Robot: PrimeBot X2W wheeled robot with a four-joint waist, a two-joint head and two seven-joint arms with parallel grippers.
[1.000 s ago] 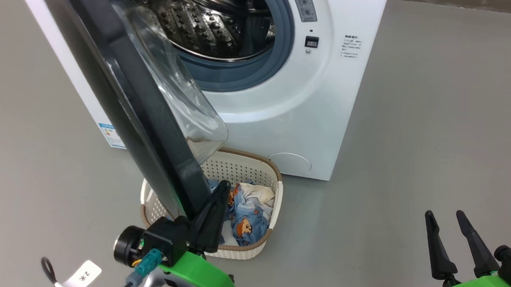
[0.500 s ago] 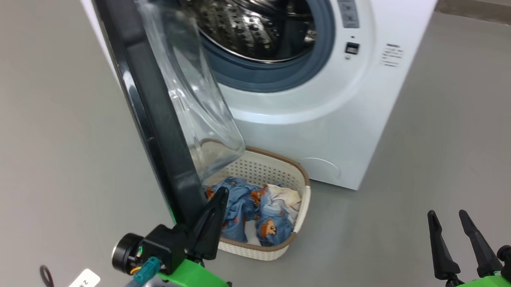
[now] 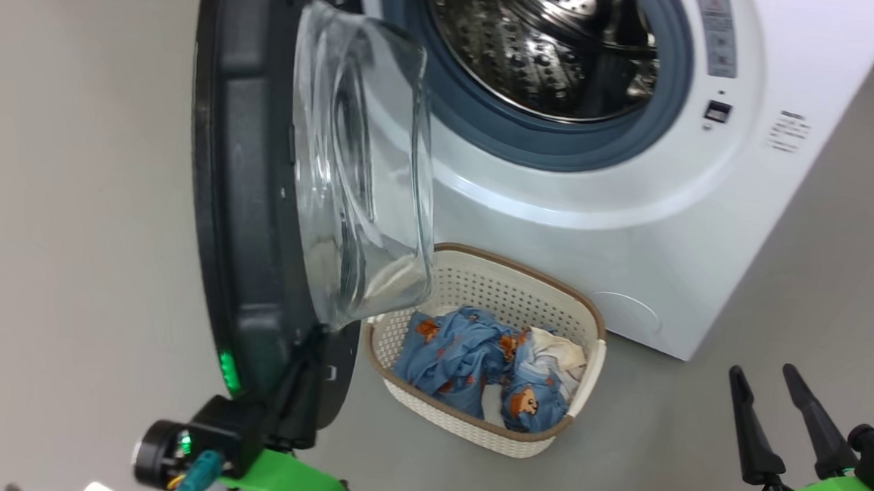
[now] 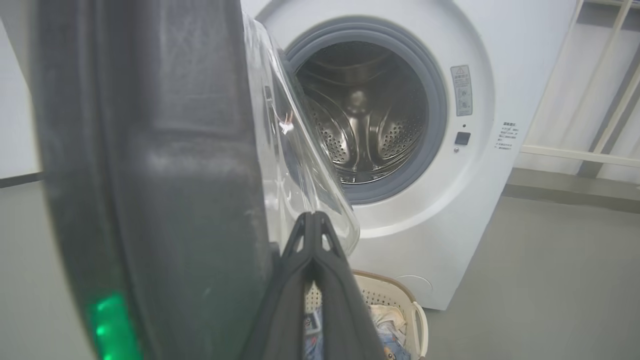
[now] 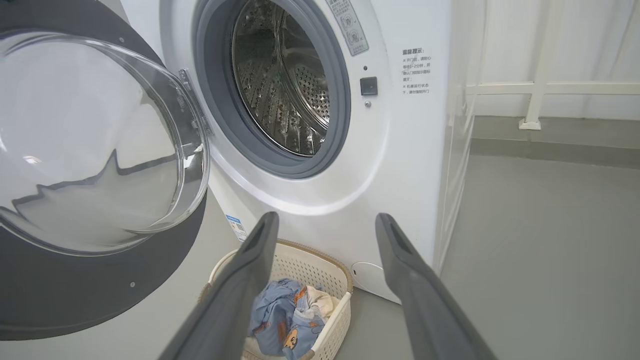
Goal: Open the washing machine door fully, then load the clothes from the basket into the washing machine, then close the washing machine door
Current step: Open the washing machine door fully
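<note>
Head view: the washer [image 3: 635, 235] is seen at the upper right of the frame. Its door [image 3: 251, 188] is swung out nearly edge-on at the left, with the glass bowl [image 3: 358, 165] bulging towards the drum [image 3: 548, 47]. The basket [image 3: 495, 287] is set on the grey floor [image 3: 65, 253] at lower centre, just in front of the washer, and the clothes [image 3: 461, 353] are heaped inside it. The left pincer [image 3: 313, 348] is found at the lower left, closed and empty, laid against the door's bottom edge. The right pincer [image 3: 763, 370] is held at the lower right, opened wide with nothing in it, well apart from the basket. In the left wrist view the closed pincer is seen beside the door's inner face.
</note>
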